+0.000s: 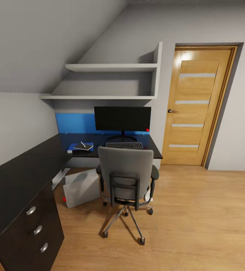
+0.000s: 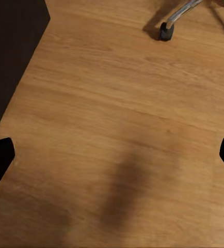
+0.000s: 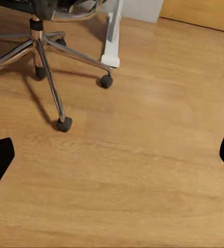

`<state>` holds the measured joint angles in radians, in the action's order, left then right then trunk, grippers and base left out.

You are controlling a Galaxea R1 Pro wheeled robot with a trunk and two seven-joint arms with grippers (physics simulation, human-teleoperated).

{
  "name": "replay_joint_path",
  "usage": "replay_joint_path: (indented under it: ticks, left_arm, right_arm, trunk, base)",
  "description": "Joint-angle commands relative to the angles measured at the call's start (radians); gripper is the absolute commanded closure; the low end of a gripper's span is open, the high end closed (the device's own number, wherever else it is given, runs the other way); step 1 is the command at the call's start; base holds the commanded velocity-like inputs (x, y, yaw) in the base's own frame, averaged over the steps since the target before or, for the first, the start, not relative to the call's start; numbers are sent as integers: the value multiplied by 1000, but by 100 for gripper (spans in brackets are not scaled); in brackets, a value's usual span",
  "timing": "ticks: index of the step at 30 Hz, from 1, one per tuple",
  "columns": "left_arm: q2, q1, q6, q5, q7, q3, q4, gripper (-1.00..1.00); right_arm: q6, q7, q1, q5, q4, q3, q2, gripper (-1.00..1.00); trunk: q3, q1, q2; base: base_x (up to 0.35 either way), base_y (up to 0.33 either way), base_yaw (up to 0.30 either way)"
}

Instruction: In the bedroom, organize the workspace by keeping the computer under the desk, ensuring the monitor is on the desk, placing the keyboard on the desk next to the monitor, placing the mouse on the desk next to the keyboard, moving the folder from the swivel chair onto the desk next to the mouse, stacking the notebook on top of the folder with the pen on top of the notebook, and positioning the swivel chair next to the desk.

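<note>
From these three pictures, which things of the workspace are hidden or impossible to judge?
- Mouse: not made out in the head view; the swivel chair blocks the desk edge beside the keyboard.
- Computer: the chair covers one side.
- Folder, notebook, pen: too small to judge exact stacking.
- Chair seat: hidden by its backrest.
- Left gripper, right gripper: jaws cut off by picture edges.

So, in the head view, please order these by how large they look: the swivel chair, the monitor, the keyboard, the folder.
1. swivel chair, though it stands nearest the camera
2. monitor
3. keyboard
4. folder, partly covered by the things lying on it, so its rank against the keyboard is unsure
</note>
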<state>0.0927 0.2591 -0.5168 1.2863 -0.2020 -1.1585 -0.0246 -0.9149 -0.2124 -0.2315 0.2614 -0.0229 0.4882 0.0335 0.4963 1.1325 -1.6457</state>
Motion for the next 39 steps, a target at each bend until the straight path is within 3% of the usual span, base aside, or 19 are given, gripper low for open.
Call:
replay_joint_path:
  ticks: [1, 3, 7, 14, 33, 39]
  left_arm:
    - [-6, -15, -23, -1, -9, -11, -1, -100]
    - [-33, -57, -102, -2, -8, -12, -1, -100]
    - [-46, -76, -155, -2, -8, -13, -2, -100]
    - [-46, -78, -160, -1, -8, -12, -2, -100]
    - [-41, -78, -144, 1, -9, -13, -3, -100]
    - [-38, -78, -144, 1, -9, -13, -4, -100]
  right_arm:
    - [-31, -3, 10, 4, -2, 12, 4, -100]
    - [-103, -3, 46, 4, -2, 12, 14, -100]
    - [-98, -3, 62, 2, 0, 14, 14, -100]
    - [-94, -5, 64, 1, -1, 13, 2, -100]
    - [-93, -5, 64, 1, 0, 12, -1, -100]
    - [-93, -5, 65, 1, 0, 12, -1, -100]
  trunk:
    - [-2, -4, 7]
    - [-9, -12, 21]
    - [-21, -27, 49]
    - [-43, -54, 98]
    - [-103, -127, 231]
    - [-103, -127, 231]
  base:
    - [0, 0, 0]
    - [0, 0, 0]
    - [0, 0, 0]
    - [0, 0, 0]
    - [0, 0, 0]
    - [0, 0, 0]
